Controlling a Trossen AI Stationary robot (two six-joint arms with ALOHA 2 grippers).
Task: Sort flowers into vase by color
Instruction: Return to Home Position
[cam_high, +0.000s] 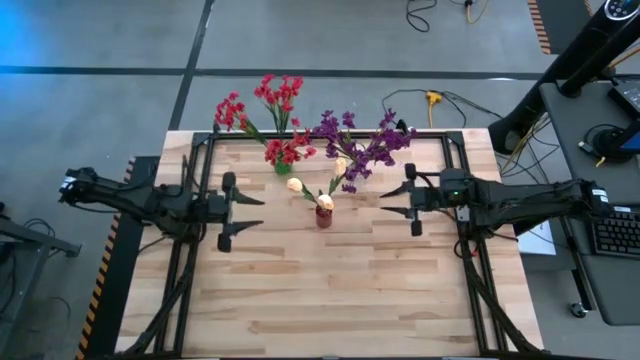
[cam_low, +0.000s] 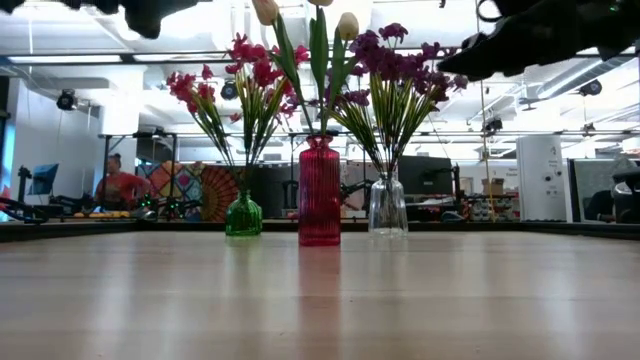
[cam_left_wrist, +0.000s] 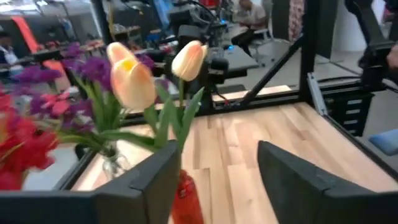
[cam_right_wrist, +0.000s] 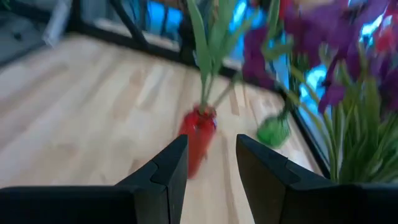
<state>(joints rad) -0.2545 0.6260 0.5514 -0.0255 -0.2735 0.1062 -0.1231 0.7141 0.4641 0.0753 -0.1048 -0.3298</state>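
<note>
Flowers (cam_low: 320, 70) are in neither claw. The left gripper (cam_high: 258, 213) hangs above the table (cam_high: 330, 290) with its two fingers (cam_left_wrist: 155, 180) spread wide and nothing between them. In its wrist view they frame the red vase (cam_left_wrist: 186, 202) from a little way off. The right gripper (cam_high: 385, 201) faces it from the other side, its fingers parted more narrowly and also empty.

With the red vase as the centre of the dial in the high view, the left gripper sits at 9 o'clock and the right gripper at 3 o'clock. Both are clear of the blossoms.

Between them the cream tulips (cam_low: 347, 25) stand in the red vase, stems down and heads up, their long axis close to vertical. At about 11 o'clock from it, the green vase (cam_low: 243, 215) holds the red sprigs (cam_low: 250, 75). At about 1 o'clock, the clear vase (cam_low: 387, 205) holds the purple sprigs (cam_low: 400, 60).

In the low view the three vases stand upright and apart from one another. Every stem rises from its vase's neck and fans slightly outward, so that neighbouring bunches overlap at blossom height.
</note>
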